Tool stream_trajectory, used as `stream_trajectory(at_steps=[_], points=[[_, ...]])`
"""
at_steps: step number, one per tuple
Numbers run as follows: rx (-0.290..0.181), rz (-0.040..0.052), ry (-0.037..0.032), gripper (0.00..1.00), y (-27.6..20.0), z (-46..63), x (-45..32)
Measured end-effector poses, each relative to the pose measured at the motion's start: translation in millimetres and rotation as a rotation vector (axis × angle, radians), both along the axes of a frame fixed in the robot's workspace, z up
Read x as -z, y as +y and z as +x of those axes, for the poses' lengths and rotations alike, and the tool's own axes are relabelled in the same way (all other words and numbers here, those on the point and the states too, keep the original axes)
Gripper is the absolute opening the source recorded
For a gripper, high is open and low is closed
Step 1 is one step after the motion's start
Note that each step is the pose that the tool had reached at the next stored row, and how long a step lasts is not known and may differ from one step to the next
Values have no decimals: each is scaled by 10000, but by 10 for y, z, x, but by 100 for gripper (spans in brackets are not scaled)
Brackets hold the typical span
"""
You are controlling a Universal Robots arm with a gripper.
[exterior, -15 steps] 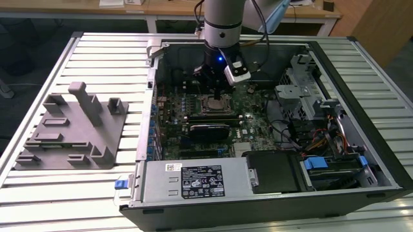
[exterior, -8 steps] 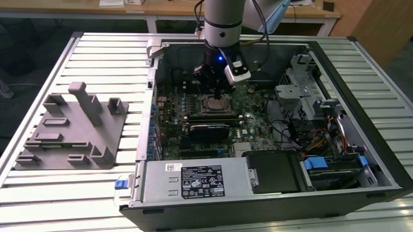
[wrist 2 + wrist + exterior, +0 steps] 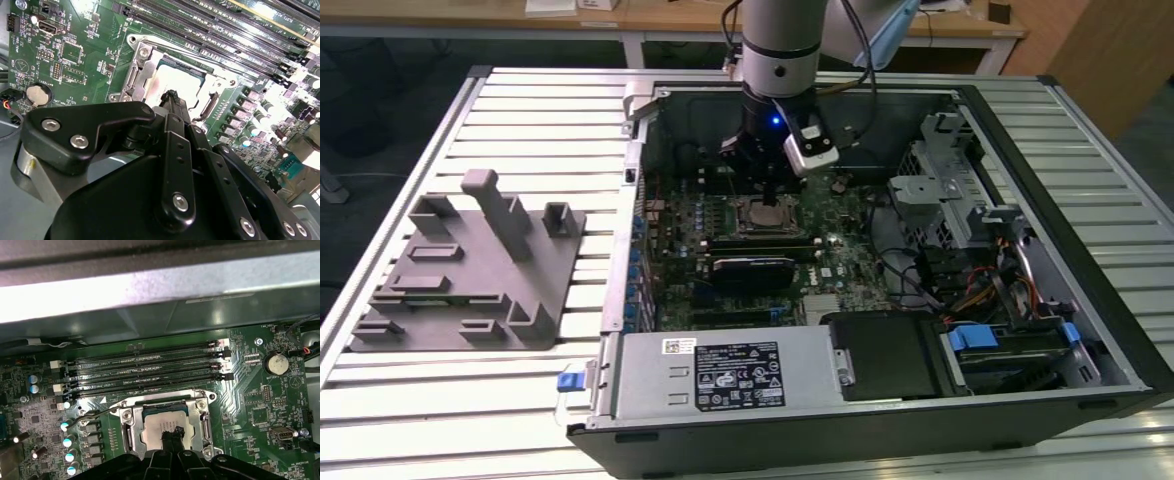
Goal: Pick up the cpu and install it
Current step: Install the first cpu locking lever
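The hand (image 3: 762, 192) is carried by the arm (image 3: 781, 60) down into the open computer case (image 3: 1067, 250), which is laid on its side on the slatted tabletop (image 3: 494, 110). In both wrist views the hand (image 3: 172, 96) (image 3: 170, 433) is seen with its fingertips (image 3: 173, 102) pressed together into one narrow dark tip. Nothing is pinched between them.

The cpu (image 3: 151, 432) (image 3: 161, 82) is located directly beneath the fingertips. It is seated flat inside the metal socket frame (image 3: 202, 422) on the green motherboard (image 3: 255, 400), with its pale silvery top turned up towards the hand. The tip is set over the middle of that top (whether it is touching the metal or is held just above it cannot be told). In the exterior view the cpu (image 3: 771, 215) is seen just under the hand.

Just beyond the socket frame, on the side away from the hand's black linkage, a row of long memory slots (image 3: 145, 371) is arranged in parallel. A round coin cell (image 3: 276, 363) is mounted on the motherboard well to one side of the hand, and a cluster of small capacitors (image 3: 67, 442) is mounted to the other side.

A power supply (image 3: 720, 372) is fitted at the end of the case away from the hand. A grey fixture (image 3: 467, 270) is placed on the tabletop outside the case, well apart from the hand, towards the exterior view's left.
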State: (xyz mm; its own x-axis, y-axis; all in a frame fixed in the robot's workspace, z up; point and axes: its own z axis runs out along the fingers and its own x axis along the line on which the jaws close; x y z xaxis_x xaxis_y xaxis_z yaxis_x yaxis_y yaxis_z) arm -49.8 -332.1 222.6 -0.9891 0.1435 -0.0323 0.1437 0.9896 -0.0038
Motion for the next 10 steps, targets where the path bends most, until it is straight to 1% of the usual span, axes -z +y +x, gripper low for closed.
stream_trajectory(at_steps=[2, 6, 10], points=[[1, -4, 2, 11, -1, -21, -2], [0, 0, -10, 11, 0, -194, 0], [1, 0, -21, 11, 0, -327, 0]])
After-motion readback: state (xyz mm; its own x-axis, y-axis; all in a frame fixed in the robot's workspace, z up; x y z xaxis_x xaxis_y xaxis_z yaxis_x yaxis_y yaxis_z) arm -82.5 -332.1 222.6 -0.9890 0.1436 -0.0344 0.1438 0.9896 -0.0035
